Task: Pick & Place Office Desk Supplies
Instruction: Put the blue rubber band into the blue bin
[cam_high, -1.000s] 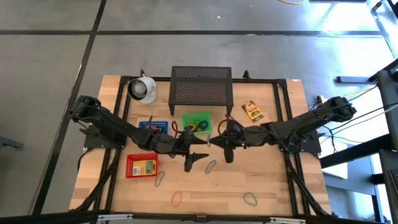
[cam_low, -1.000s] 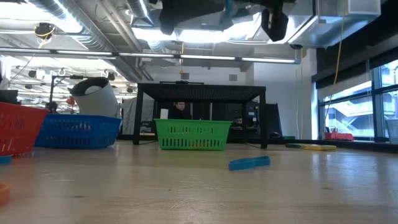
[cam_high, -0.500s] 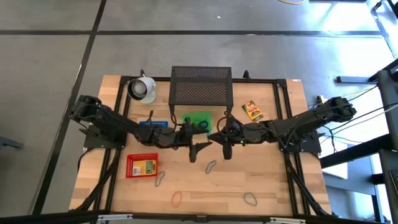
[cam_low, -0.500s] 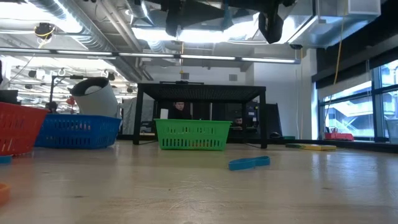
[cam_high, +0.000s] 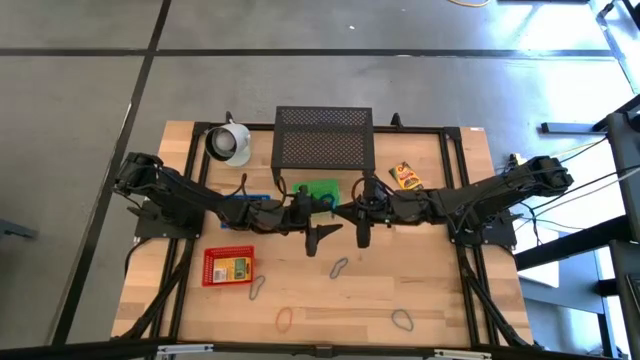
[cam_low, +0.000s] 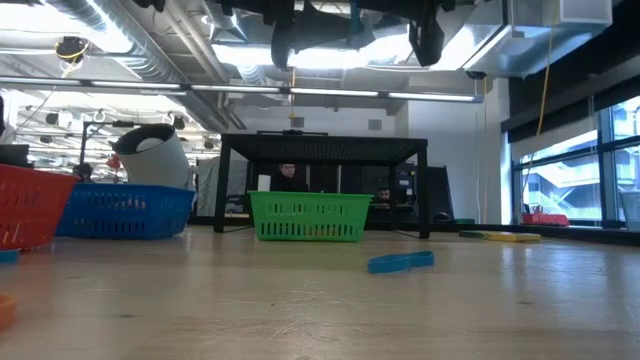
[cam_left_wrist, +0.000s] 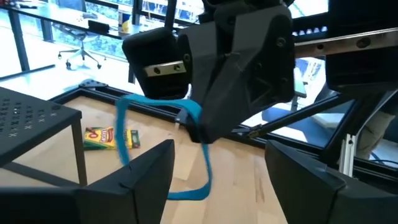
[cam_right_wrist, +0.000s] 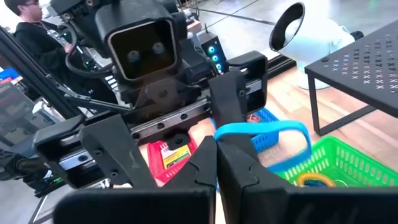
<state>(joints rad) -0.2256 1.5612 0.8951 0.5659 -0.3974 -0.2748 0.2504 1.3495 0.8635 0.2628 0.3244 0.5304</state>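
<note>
- Because both arms meet in the middle of the table (cam_high: 430, 300) in the high view, they could bump. The left claw (cam_high: 322, 236) is spread wide, right beside the right claw (cam_high: 362, 232), just next to the green basket (cam_high: 322, 190). Other bands lie loose: a blue one (cam_high: 339, 267), a grey one (cam_high: 257, 286), an orange one (cam_high: 285, 320) and another grey one (cam_high: 402, 320). A yellow crayon box (cam_high: 406, 178) sits near the black stand (cam_high: 323, 137).
- In the low view, both claws hang high over the green basket (cam_low: 308, 217). A band dropped from up there could bounce out.
- In the left wrist view, the right claw (cam_left_wrist: 193, 127) is pressed together, pinching a blue rubber band (cam_left_wrist: 163, 152). The loop dangles, so it could snag on the left claw's fingers (cam_left_wrist: 149, 174).
- In the right wrist view, the blue rubber band (cam_right_wrist: 264, 132) hangs from the right claw's fingers (cam_right_wrist: 239, 177), I think above the green basket (cam_right_wrist: 336, 163). If it slips early, it may land outside.
</note>
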